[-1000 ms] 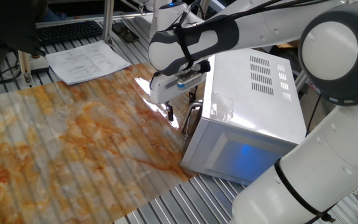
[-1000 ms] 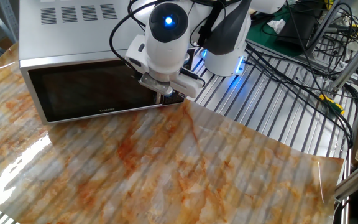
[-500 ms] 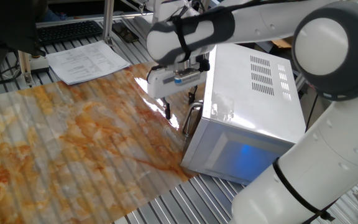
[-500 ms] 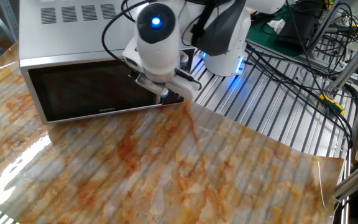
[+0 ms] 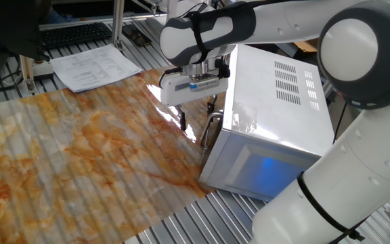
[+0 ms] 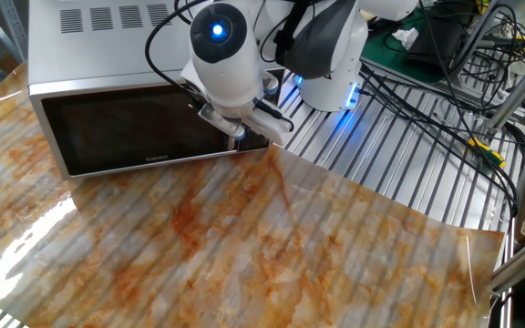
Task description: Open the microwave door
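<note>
Nearest the camera that faces the oven's front, the marbled orange table sheet (image 6: 244, 246) lies bare and glossy, running right up to the foot of the microwave (image 6: 89, 55). Just beyond that edge stands the microwave door (image 6: 126, 137), its dark window facing forward and apparently shut flush against the body. From the side camera the curved silver handle (image 5: 209, 129) shows as a bar along the door's edge, next to the gripper (image 5: 183, 123).

The gripper hangs low in front of that handle end, its dark fingertips (image 5: 183, 125) pointing down toward the sheet. The fingers are spread wide open, as the side camera shows, though the wrist body hides them in the front view. They appear to sit just beside the bar, not around it.

The likely trouble is a missed hook: if the fingers pull while outside the bar, they would slide off and the door would stay shut. A pull that is not along the door's swing could drag the whole light oven across the slick sheet. Behind it, loose cables (image 6: 445, 82) lie on the frame.
</note>
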Robot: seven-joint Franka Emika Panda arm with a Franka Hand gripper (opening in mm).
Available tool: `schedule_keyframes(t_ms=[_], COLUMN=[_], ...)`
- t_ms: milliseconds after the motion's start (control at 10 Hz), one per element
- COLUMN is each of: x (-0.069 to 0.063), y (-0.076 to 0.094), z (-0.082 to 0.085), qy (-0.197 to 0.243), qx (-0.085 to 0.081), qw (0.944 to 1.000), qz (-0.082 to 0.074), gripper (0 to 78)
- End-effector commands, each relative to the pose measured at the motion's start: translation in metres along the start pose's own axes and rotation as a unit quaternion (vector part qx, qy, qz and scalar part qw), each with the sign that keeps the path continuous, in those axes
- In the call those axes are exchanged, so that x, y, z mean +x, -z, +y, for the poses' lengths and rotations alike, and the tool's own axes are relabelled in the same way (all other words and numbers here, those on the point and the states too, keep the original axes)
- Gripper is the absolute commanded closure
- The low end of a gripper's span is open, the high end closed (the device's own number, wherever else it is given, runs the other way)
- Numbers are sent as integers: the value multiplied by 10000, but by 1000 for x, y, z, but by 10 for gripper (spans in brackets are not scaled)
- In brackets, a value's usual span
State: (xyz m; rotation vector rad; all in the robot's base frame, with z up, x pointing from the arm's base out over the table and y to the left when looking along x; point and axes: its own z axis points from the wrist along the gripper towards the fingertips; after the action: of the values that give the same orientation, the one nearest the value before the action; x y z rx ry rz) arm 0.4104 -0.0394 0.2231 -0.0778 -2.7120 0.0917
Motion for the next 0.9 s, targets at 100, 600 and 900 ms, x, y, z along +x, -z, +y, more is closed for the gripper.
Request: schedule_keyframes(t_ms=[100,600,900], x=[2,3,3], y=[-1,6,11], z=[-5,-5,-4], qy=[-97,-105,-57], qx=[98,98,109], qw=[9999,9997,9996], qz=[74,201,260], gripper=[1,1,1])
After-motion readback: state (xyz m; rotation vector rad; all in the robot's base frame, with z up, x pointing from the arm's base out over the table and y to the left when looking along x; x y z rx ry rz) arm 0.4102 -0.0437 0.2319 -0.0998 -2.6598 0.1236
